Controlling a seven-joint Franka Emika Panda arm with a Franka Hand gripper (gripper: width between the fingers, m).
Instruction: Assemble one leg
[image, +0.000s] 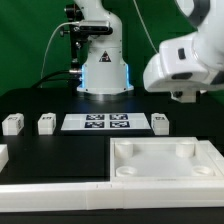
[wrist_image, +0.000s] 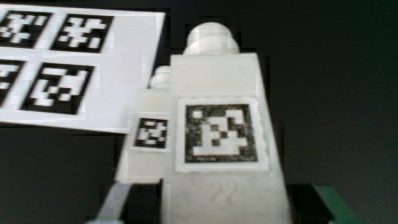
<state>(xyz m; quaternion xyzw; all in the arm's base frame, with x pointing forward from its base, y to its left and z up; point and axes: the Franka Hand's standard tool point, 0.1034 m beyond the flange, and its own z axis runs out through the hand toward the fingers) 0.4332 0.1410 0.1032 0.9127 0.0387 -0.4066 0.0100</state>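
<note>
White block-shaped leg (wrist_image: 210, 100), viewed close up, clasped at near end between dark fingers of the hand (wrist_image: 214, 203), black-and-white square tags borne on two faces, rounded stepped peg at far end, marker board (wrist_image: 71, 60) laid alongside on dark surface (wrist_image: 338, 80).

Obstacles, placed from the marker board (image: 95, 122):
- Outer left leg (image: 12, 123) and inner left leg (image: 46, 123), in a row on the exterior view's left, with gaps between.
- Right leg (image: 160, 123), just beside the board's right end.
- Robot base (image: 103, 70), behind.
- Large white tray-like part (image: 165, 160), in front and rightward.

Free room: bare black table (image: 60, 148) in front of the board.
</note>
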